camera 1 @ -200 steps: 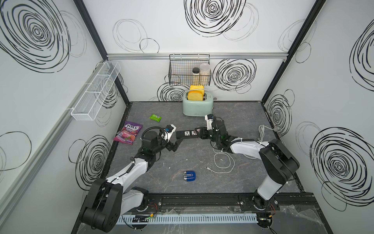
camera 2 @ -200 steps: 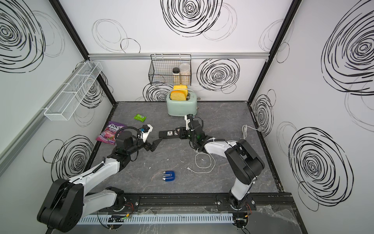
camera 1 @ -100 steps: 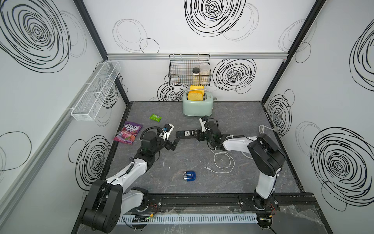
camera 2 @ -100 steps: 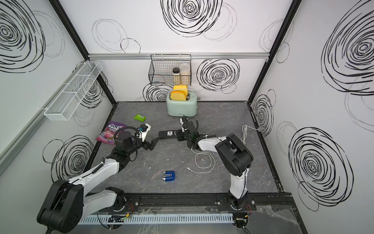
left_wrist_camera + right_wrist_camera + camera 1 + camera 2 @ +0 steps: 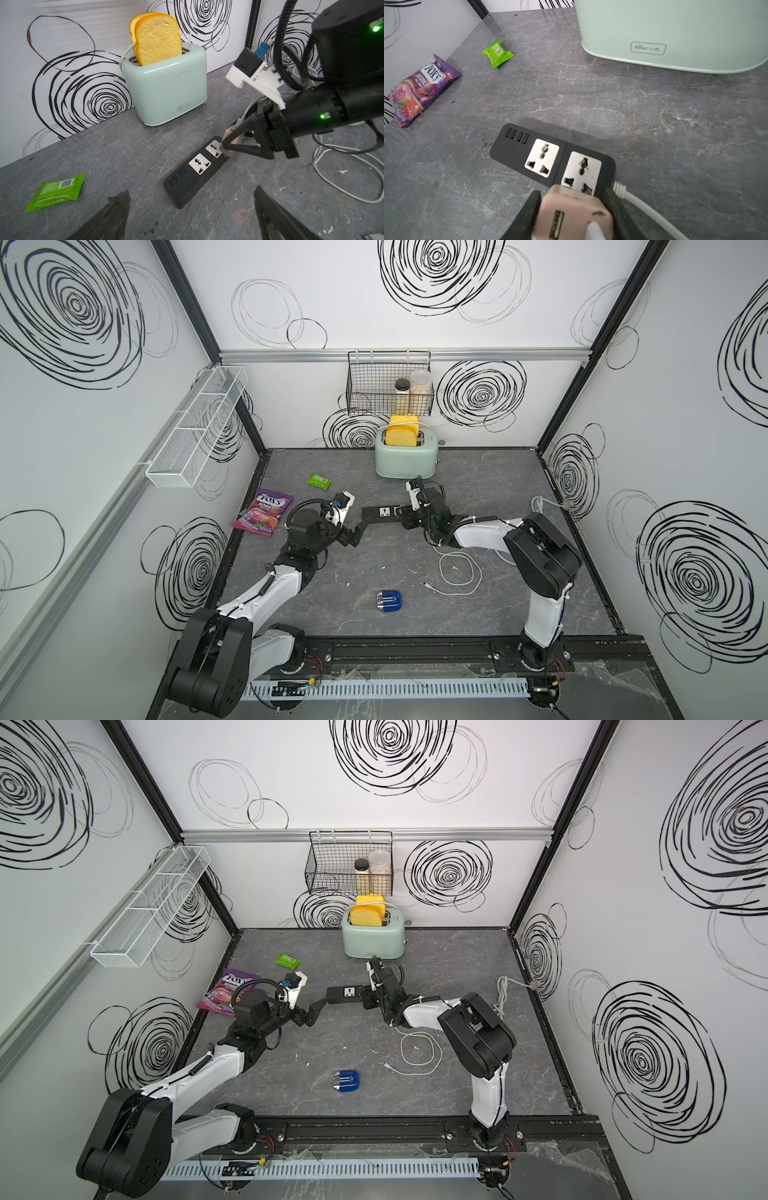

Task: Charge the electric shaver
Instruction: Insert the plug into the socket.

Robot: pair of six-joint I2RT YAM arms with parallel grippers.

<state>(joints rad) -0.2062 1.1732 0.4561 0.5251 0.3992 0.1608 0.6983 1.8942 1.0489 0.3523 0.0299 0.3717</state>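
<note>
What worries me is the black power strip (image 5: 512, 149) skating across the counter (image 5: 498, 489) if the right tool (image 5: 572, 199) presses down off-line. The pinkish charger plug (image 5: 571, 214) clamped in it sits tilted over the strip's cable end, and I cannot tell whether its prongs have found a socket. The left tool (image 5: 354, 533) gapes wide, well above the strip's USB end, gripping nothing, so it braces little. The electric shaver (image 5: 389, 601) lies alone near the counter's front edge, well apart, with the loose white cable (image 5: 459, 578) nearby.

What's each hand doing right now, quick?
Left hand: open, holding nothing.
Right hand: closed on the pinkish cube-shaped plastic charger plug.
</note>
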